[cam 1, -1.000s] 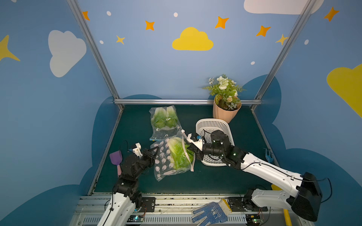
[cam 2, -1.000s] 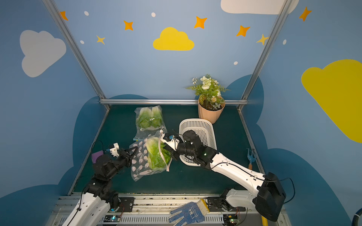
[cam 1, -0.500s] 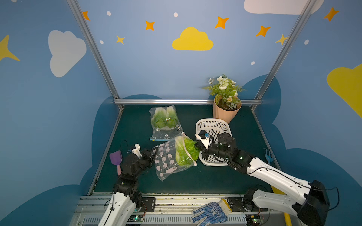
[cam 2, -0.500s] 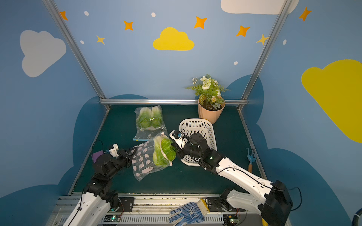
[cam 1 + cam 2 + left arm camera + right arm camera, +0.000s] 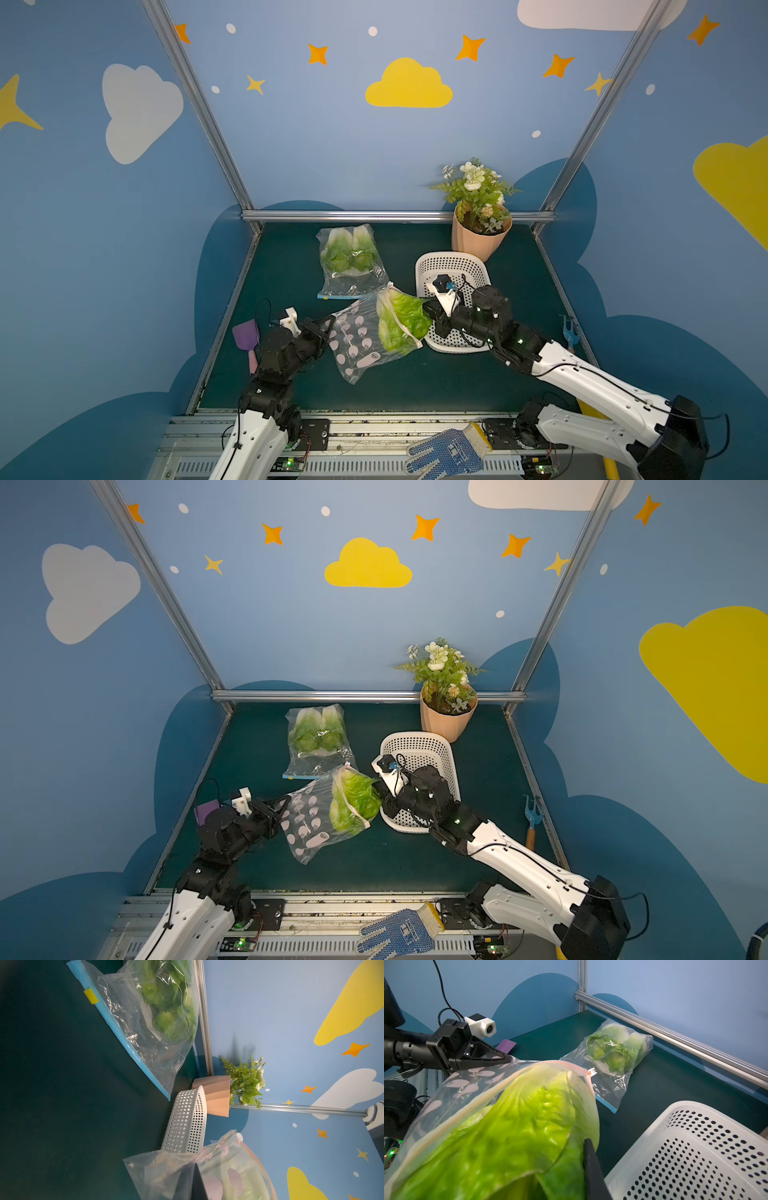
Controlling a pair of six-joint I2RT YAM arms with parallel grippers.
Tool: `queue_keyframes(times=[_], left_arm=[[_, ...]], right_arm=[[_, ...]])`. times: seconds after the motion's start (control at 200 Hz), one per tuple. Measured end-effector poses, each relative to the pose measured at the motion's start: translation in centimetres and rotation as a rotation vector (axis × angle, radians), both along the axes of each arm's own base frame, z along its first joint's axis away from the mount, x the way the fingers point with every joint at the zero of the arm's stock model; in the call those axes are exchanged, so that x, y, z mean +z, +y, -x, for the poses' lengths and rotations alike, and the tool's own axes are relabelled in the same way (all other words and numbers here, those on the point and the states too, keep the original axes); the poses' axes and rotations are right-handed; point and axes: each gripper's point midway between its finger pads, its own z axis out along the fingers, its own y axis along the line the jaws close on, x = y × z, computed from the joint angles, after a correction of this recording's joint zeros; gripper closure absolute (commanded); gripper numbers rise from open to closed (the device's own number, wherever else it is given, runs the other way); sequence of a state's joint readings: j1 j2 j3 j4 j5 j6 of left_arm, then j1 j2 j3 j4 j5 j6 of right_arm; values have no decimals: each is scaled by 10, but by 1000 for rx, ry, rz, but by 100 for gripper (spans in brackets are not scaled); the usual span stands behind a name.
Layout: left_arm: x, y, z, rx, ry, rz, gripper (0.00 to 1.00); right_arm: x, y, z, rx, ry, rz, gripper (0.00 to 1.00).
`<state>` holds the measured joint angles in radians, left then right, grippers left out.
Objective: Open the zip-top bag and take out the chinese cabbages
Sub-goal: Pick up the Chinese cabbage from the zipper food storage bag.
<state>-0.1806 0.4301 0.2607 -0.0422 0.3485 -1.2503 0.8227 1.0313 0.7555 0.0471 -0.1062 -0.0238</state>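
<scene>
A clear zip-top bag [image 5: 355, 343] with pink prints hangs stretched between both arms, just above the green mat. My left gripper [image 5: 329, 326] is shut on the bag's closed end, also seen in the left wrist view [image 5: 194, 1167]. One of the chinese cabbages [image 5: 402, 320] sticks bright green out of the bag's open mouth. My right gripper [image 5: 428, 311] is shut on its leaves; a black finger [image 5: 591, 1159] presses the leaf in the right wrist view. Whether more cabbages are inside this bag is hidden.
A second clear bag [image 5: 349, 257] with a blue zip strip holds green heads at the back. A white perforated basket [image 5: 453, 266] lies right beside my right gripper, a potted plant [image 5: 478, 237] behind it. A purple shovel [image 5: 247, 336] lies at the left edge.
My right gripper has drawn back to the right, toward the basket, with the cabbage in it. The cabbage now sticks further out of the bag's mouth. The left gripper has kept its hold.
</scene>
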Motion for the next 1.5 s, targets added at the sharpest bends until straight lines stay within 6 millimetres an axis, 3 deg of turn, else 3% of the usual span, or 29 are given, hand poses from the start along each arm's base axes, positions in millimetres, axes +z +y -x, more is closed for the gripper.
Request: queue_keyframes(times=[0.28, 0.461, 0.831, 1.101, 1.186, 1.277, 1.317, 1.372, 1.392, 1.497], left_arm=[[15, 9, 0, 26, -23, -96, 95], [10, 20, -4, 73, 0, -163, 95], [14, 40, -33, 151, 39, -340, 95], [24, 34, -44, 114, 1, -338, 95], [23, 27, -45, 91, -19, -302, 95], [8, 17, -40, 55, -4, -278, 95], [0, 14, -37, 41, 11, -276, 87], [-8, 11, -32, 26, 31, -273, 52], [-10, 10, -31, 22, 34, -271, 43], [-13, 8, -25, 12, 42, -269, 13]], right_arm=[[8, -1, 6, 18, 45, -60, 100], [9, 2, 12, 50, 83, -87, 100], [14, 13, 37, 191, 173, -134, 100], [19, 30, 44, 273, 227, -120, 100], [9, 41, 45, 292, 259, -101, 100], [-7, 53, 45, 302, 293, -61, 100], [-14, 57, 44, 301, 305, -43, 100], [-25, 61, 41, 293, 318, -19, 100], [-28, 62, 41, 290, 324, -13, 100], [-39, 63, 36, 263, 335, 11, 100]])
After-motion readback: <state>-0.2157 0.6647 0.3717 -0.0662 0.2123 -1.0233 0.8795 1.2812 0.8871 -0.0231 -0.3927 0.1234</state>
